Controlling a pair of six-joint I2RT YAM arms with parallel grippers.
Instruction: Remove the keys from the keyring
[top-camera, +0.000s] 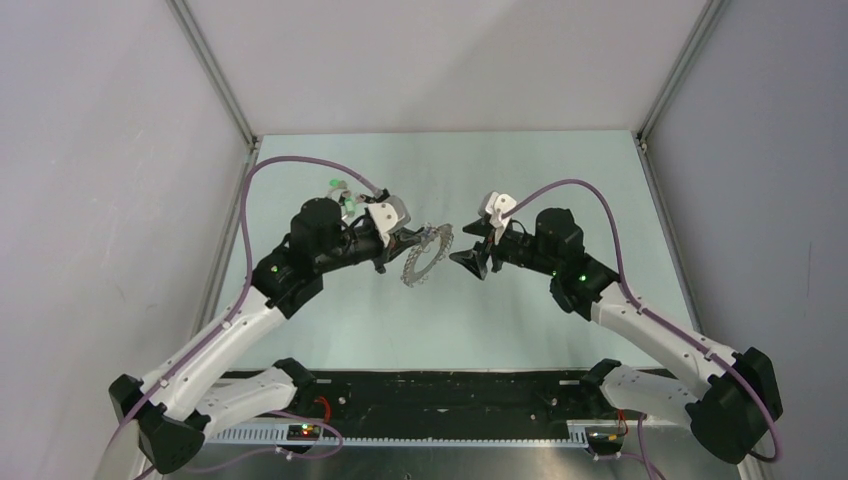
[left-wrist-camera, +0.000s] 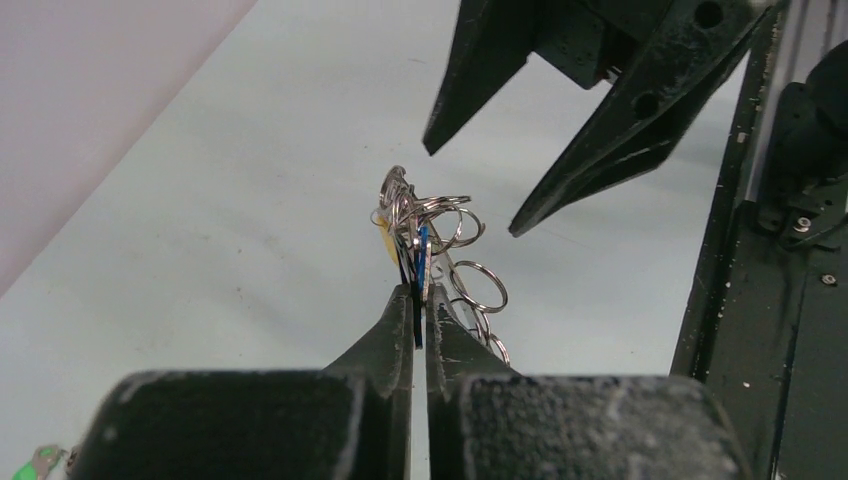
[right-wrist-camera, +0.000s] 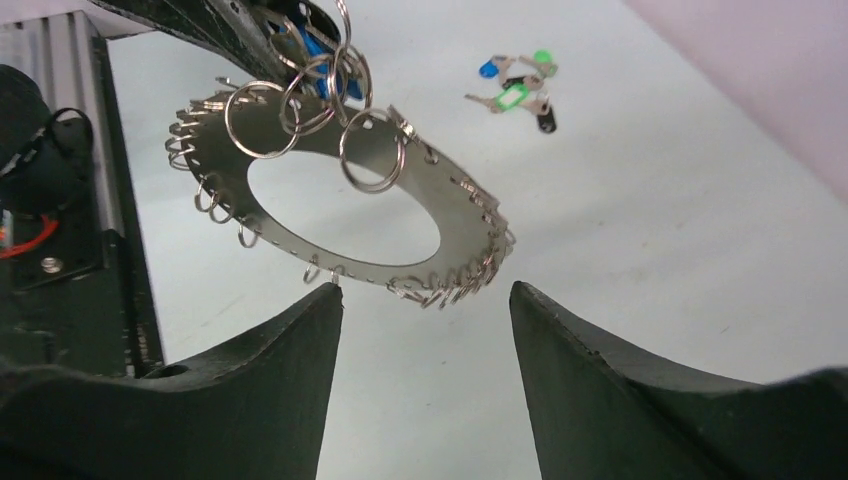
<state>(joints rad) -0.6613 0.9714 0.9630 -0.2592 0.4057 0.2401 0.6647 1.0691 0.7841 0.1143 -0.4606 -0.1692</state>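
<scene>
Held for the pick: the left tool is clenched on the rim of a large flat silver-grey metal keyring. It holds the ring tilted in the air above the pale bench, with the loop-studded edge turned toward the partner arm. The right tool, jaws spread wide and gripping nothing, hovers just beside the ring's far edge, apparently lined up to work a loop. Tiny keys with yellow and blue plastic heads hang bunched at the left fingertips; whether they are pinched too is hard to tell. Other blue-, green- and black-headed keys lie well apart on the bench, suggesting the job is partway done.
</scene>
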